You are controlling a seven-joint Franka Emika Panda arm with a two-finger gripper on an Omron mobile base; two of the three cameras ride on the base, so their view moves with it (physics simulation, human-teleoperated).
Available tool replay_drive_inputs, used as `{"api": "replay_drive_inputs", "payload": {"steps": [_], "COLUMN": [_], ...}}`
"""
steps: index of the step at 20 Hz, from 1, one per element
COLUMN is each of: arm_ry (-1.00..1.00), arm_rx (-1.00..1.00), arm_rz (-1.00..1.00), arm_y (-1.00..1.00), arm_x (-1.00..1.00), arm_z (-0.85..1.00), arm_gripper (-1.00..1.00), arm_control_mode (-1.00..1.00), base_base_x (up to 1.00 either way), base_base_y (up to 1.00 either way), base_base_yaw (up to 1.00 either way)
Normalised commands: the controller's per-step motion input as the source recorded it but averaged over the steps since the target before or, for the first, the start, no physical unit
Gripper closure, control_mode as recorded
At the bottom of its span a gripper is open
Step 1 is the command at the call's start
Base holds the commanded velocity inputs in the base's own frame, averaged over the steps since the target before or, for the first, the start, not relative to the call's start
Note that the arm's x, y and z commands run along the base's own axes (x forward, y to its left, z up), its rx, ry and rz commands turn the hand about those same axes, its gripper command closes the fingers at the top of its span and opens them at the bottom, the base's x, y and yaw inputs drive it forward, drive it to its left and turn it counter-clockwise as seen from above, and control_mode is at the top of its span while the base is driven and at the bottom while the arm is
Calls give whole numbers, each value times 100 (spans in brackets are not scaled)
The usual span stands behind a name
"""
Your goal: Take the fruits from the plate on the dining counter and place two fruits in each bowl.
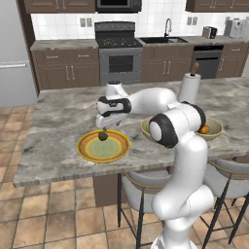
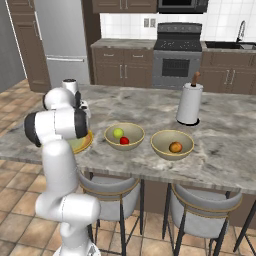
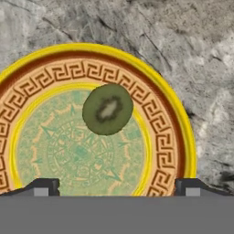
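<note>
Hovering over the kiwi (image 3: pixel 108 109) on the plate (image 3: pixel 161 119), jaws wide open and empty; probably best centering before dropping.

Your arm rises from the base, bends at the dark elbow joint and reaches out level to its left, with the wrist turned so the hand points straight down. The gripper (image 1: pixel 103 130) hangs low, its jaws spread wide with nothing between them. In the hand view, the two dark fingertips (image 3: pixel 43 186) stand far apart at the bottom edge.
</note>
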Motion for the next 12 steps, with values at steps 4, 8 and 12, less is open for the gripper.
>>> {"api": "replay_drive_inputs", "payload": {"steps": [4,8,12], "arm_ry": [2,1,0], "arm_rx": [0,0,0], "arm_rz": [-3,0,0], "arm_y": [0,1,14], "arm_x": [16,16,21], "arm_z": [-2,0,0], "arm_gripper": [-100,-100,-100], "arm_control_mode": [-100,-100,-100], "base_base_x": [0,0,0], "base_base_y": [0,0,0], "base_base_yaw": [0,0,0]}}
